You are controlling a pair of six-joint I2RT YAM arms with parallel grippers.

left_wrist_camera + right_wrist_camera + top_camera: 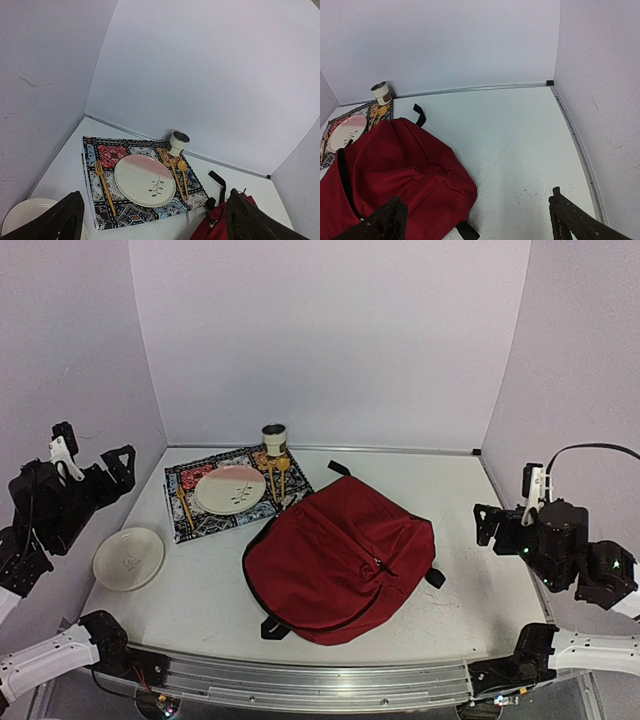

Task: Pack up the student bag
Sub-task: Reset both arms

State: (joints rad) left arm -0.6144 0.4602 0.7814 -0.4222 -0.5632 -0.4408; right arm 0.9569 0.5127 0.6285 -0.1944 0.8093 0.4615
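Note:
The student bag (340,558), a large dark-red backpack with black straps, lies flat in the middle of the table, zipped shut as far as I can see. It also shows in the right wrist view (390,170) and at the lower right of the left wrist view (220,222). My left gripper (95,468) is raised at the far left, open and empty, its fingertips (65,220) wide apart. My right gripper (497,525) is raised at the far right, open and empty, with fingertips (570,217) wide apart.
A patterned placemat (190,512) at the back left holds a pink-and-white plate (231,488), a gold fork (184,506), a gold knife and spoon (277,476). A cream cup (274,438) stands on its back right corner. A white bowl (128,558) sits at the left edge.

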